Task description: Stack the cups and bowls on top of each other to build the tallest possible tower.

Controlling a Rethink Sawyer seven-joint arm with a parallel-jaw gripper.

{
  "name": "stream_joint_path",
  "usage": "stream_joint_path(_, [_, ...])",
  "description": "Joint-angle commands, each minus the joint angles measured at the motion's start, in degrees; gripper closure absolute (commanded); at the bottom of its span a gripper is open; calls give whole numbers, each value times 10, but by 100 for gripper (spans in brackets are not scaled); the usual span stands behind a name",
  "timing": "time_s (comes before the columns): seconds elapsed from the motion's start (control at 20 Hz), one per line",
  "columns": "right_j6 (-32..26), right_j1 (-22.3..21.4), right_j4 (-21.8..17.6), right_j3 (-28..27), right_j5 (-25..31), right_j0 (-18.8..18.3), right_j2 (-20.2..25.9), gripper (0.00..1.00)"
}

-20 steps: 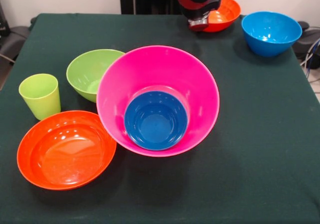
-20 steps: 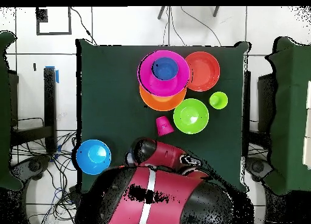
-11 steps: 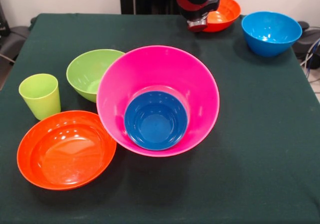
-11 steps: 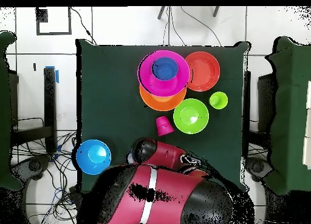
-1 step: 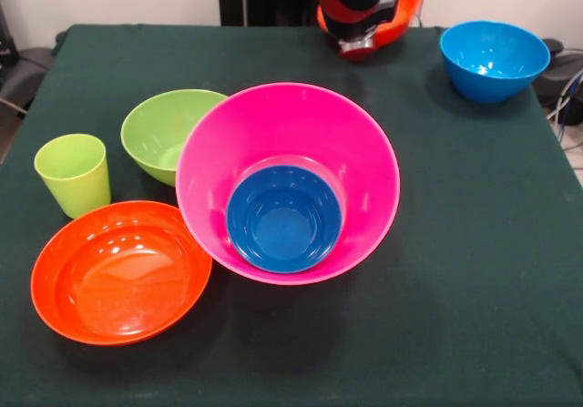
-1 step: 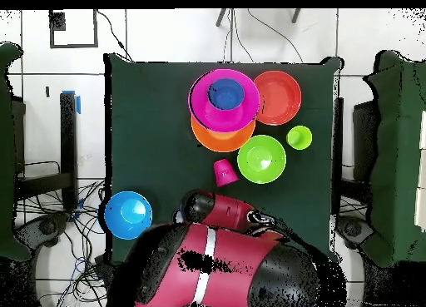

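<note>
At the table's far side my gripper [image 5: 358, 48] is shut on the rim of a shallow red-orange bowl [image 5: 407, 8], which is tilted behind the arm. The tower is a big pink bowl [image 5: 291, 143] [image 6: 210, 112] holding a small dark blue bowl [image 5: 284, 218] [image 6: 226, 93], resting on a big orange bowl [image 6: 223, 141]. Around it stand a green bowl [image 5: 164, 129] [image 6: 261, 159], a lime green cup [image 5: 72, 174] [image 6: 299, 137], a second red-orange bowl [image 5: 120, 271] [image 6: 278, 97] and a light blue bowl [image 5: 495, 58] [image 6: 128, 214]. A red-pink cup [image 6: 225, 172] lies on its side.
The red and black arm [image 6: 220, 258] covers the table edge by the robot in the overhead view and hides the gripper and held bowl there. Cables [image 5: 567, 97] lie beside the table past the light blue bowl.
The red-orange bowl has shifted slightly left with the gripper. Everything else on the table has stayed put.
</note>
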Motion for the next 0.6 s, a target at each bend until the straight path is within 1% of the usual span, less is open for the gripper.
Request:
stream_joint_path(0.05, [-65, 33, -33, -61, -77, -28, 51, 100])
stream_joint_path(0.15, [-70, 32, -34, -61, -75, -37, 55, 100])
stream_joint_path(0.45, [-76, 21, -38, -56, -58, -49, 65, 100])
stream_joint_path(0.6, [-78, 26, -44, -63, -58, -56, 68, 100])
